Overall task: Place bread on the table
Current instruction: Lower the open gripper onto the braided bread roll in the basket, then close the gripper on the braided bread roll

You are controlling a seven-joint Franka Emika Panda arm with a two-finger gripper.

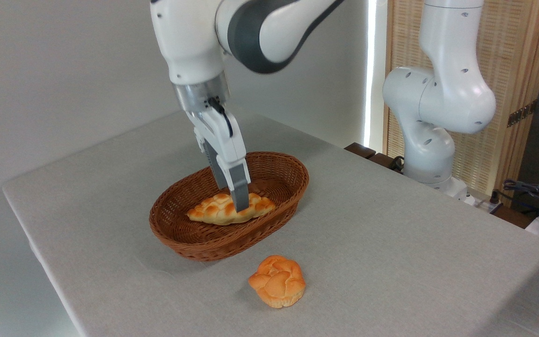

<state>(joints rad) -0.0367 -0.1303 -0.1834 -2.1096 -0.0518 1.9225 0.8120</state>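
The gripper reached down into the basket, its fingers set against the middle of the bread; whether they pinched the loaf could not be told. The bread lay lengthwise on the basket floor, ringed by the wicker wall. It was a long braided loaf, pale golden with browned bumps and pointed ends. A round orange bun sat just in front of the basket. Bare grey table spread wide to the right.

The gripper reaches down onto the bread inside the basket.
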